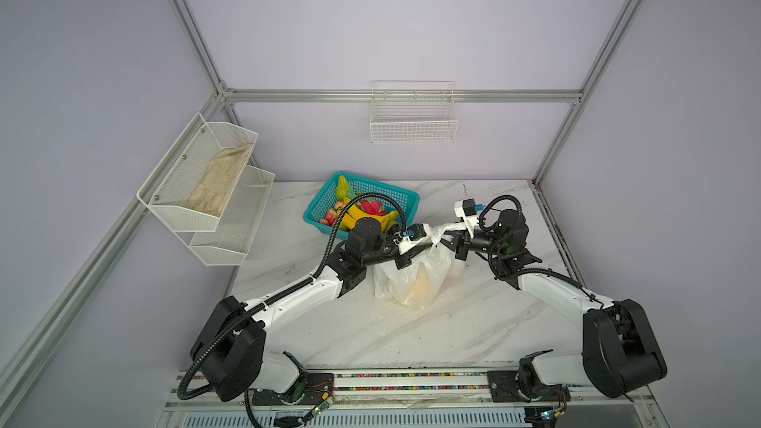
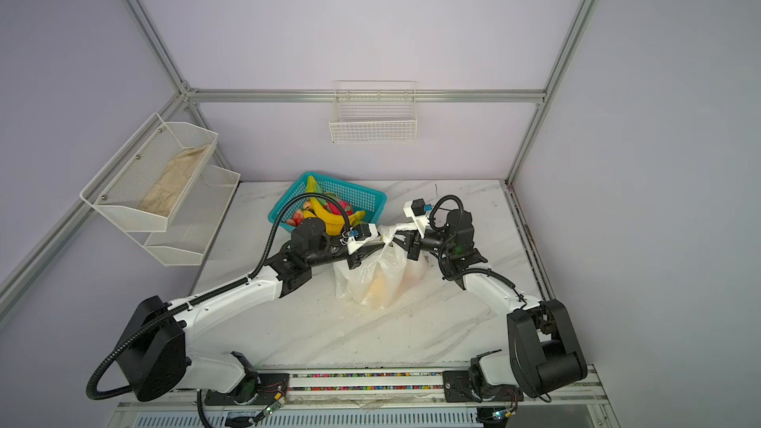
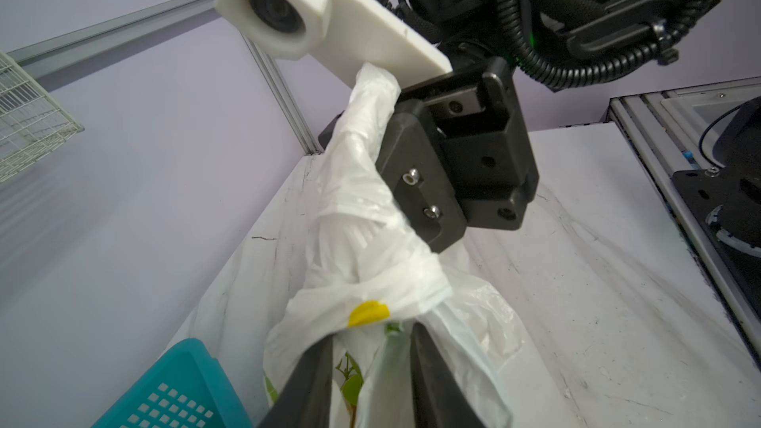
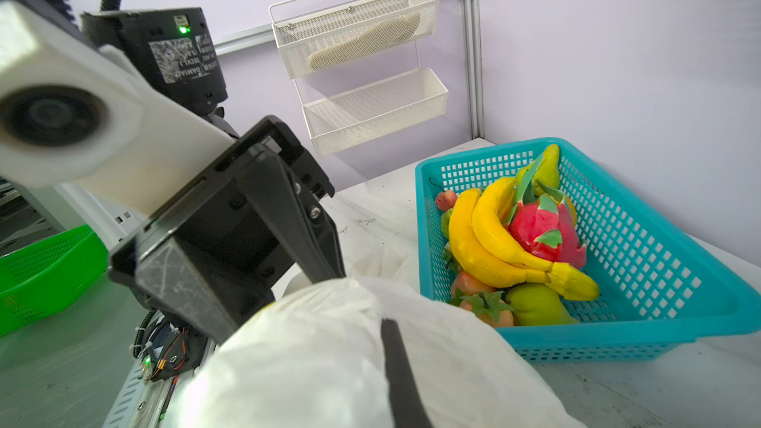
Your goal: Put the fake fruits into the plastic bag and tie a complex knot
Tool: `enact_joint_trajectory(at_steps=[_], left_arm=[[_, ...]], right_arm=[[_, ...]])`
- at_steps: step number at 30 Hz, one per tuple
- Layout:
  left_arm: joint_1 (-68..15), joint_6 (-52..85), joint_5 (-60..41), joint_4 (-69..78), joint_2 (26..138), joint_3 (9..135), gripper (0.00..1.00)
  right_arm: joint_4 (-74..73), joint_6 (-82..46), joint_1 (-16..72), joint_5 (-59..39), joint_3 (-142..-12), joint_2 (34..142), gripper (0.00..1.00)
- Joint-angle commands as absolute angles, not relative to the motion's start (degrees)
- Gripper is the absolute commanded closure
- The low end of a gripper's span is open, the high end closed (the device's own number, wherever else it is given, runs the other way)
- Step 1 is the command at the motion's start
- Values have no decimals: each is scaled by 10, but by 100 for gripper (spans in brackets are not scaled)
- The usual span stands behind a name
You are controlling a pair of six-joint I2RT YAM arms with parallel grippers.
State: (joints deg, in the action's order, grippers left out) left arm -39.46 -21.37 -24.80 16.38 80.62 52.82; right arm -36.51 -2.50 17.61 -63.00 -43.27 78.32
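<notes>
Bright, even light leaves only faint shadows on the table point(image 1: 432, 323). Both top views are sharp, with wide-angle stretch toward the corners. Close to the right wrist lens, the plastic bag point(image 4: 309, 356) looks blurred and washed out.

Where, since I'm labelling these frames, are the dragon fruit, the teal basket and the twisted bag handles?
dragon fruit point(image 4: 539, 232): right wrist view, on its pink skin.
teal basket point(image 4: 597, 343): right wrist view, on its near wall.
twisted bag handles point(image 3: 362, 183): left wrist view, on the middle of the twist.
</notes>
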Motion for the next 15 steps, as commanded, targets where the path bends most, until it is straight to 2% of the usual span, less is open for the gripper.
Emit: enact_joint_trajectory(at_steps=[1,6,15], left_arm=[[-395,-203,-205,202,789,486,66],[-396,-209,-171,192,790,476,65],[-395,-178,-210,252,820,471,63]], right_arm=[[-333,9,173,-668,-457,773,100],[-303,27,173,-672,-468,778,100],[-430,-79,175,-680,-440,784,100]])
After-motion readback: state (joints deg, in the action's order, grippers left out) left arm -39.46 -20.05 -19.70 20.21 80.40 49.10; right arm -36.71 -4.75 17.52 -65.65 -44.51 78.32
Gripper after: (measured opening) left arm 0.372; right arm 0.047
